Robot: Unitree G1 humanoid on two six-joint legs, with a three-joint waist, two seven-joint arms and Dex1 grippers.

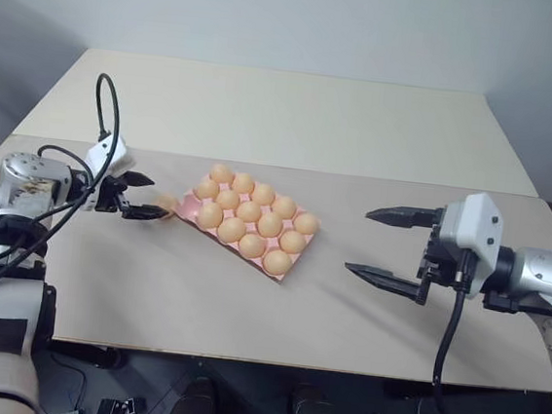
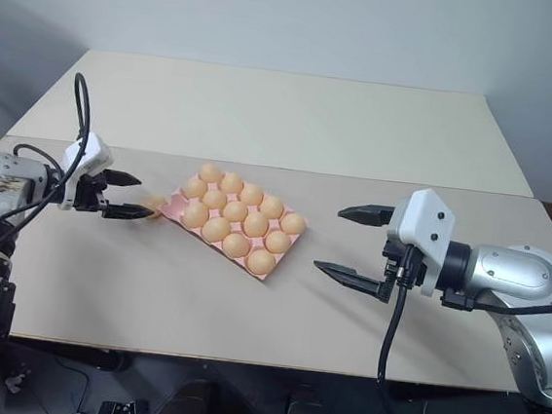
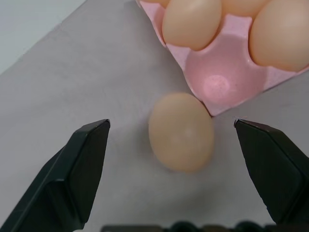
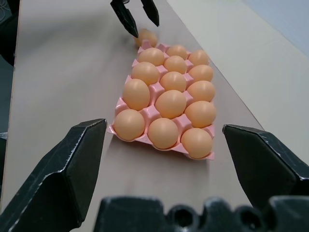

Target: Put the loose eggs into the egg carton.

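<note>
- Left wrist view is showing one loose egg (image 3: 181,131) lying on the surface (image 3: 96,82), right against the corner of the egg carton (image 3: 231,72), beside an empty pink cup at that corner.
- The left gripper (image 3: 176,162) is hovering with its two black fingers (image 3: 77,169) standing wide apart, one on each side of the loose egg; neither finger is touching it and nothing is being held.
- In the left eye view, the egg carton (image 1: 296,253) is sitting near the middle of the pale surface (image 1: 294,121), turned at an angle, with tan-orange eggs (image 1: 248,211) filling nearly all its cups.
- The loose egg (image 1: 167,201) is resting at the carton's corner nearest the robot's left arm, just in front of the left gripper (image 1: 150,198).
- The right gripper (image 1: 382,244) is hanging above the surface well to the right of the carton, its fingers (image 1: 397,216) spread fully open and gripping nothing.
- In the right wrist view, the carton (image 4: 145,137) is lying lengthwise ahead of the right gripper (image 4: 164,145), with three rows of eggs running away toward the left gripper (image 4: 137,18) at the far end.
</note>
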